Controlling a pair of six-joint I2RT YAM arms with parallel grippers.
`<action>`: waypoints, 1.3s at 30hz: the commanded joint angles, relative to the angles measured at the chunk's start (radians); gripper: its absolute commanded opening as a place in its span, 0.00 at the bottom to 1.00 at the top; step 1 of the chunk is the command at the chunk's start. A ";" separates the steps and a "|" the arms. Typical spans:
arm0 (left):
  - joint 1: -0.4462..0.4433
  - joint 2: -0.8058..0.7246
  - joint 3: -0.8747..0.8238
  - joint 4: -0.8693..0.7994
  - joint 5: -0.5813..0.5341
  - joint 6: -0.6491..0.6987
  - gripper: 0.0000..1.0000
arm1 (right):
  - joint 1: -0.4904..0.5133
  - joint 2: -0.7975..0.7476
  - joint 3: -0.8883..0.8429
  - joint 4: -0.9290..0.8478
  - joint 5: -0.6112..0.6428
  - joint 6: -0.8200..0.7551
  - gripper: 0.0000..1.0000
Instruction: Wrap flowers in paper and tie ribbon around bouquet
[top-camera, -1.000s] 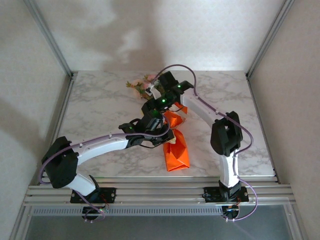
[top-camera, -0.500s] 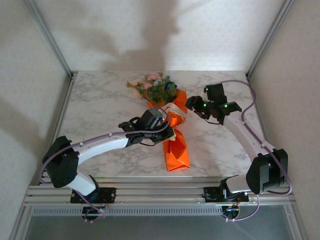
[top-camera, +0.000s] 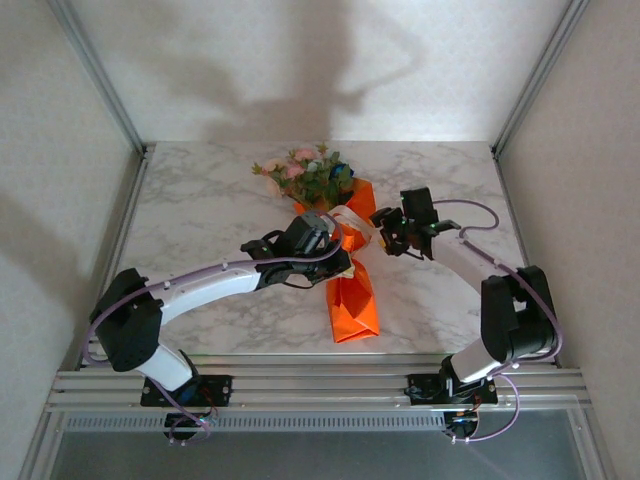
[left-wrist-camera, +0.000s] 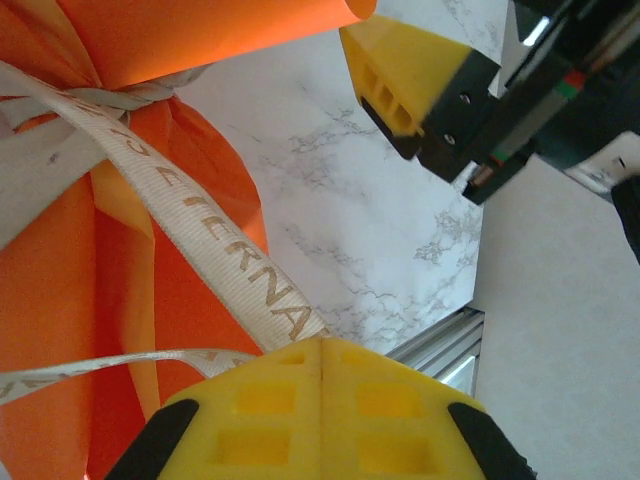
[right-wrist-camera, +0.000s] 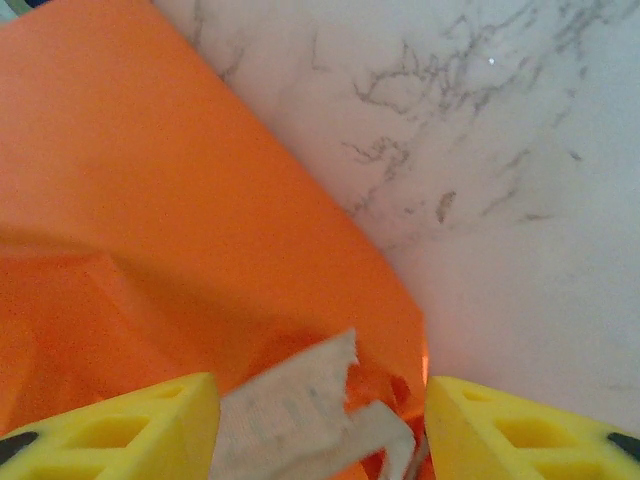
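The bouquet lies across the middle of the table, with the flowers (top-camera: 308, 172) at the far end and the orange paper (top-camera: 352, 305) pointing toward the near edge. The cream ribbon (top-camera: 352, 218) is knotted round the paper's waist. My left gripper (top-camera: 335, 250) is shut on one ribbon (left-wrist-camera: 200, 230) tail, which runs taut from the knot into its yellow pads (left-wrist-camera: 322, 342). My right gripper (top-camera: 383, 222) sits just right of the knot. It stands open, and the frayed ribbon end (right-wrist-camera: 290, 410) lies between its fingers (right-wrist-camera: 130, 430) over the paper (right-wrist-camera: 150, 200).
Marble table (right-wrist-camera: 520, 150) stretches right of the bouquet. A metal frame rail (top-camera: 300, 378) runs along the near edge and upright posts stand at the back corners. The two grippers are close together over the bouquet's waist.
The right arm swung from over the flowers out to the right, then came back in low beside the ribbon knot. The left arm and bouquet barely moved.
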 joint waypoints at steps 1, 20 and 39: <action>0.010 0.004 0.033 -0.015 -0.011 0.023 0.00 | -0.009 0.028 -0.011 0.103 -0.013 0.059 0.54; 0.035 0.003 0.045 -0.025 -0.010 0.029 0.00 | -0.014 -0.058 0.085 -0.094 0.085 -0.067 0.07; 0.042 0.012 0.049 -0.022 -0.001 0.032 0.00 | -0.018 0.038 -0.122 0.419 -0.055 0.122 0.46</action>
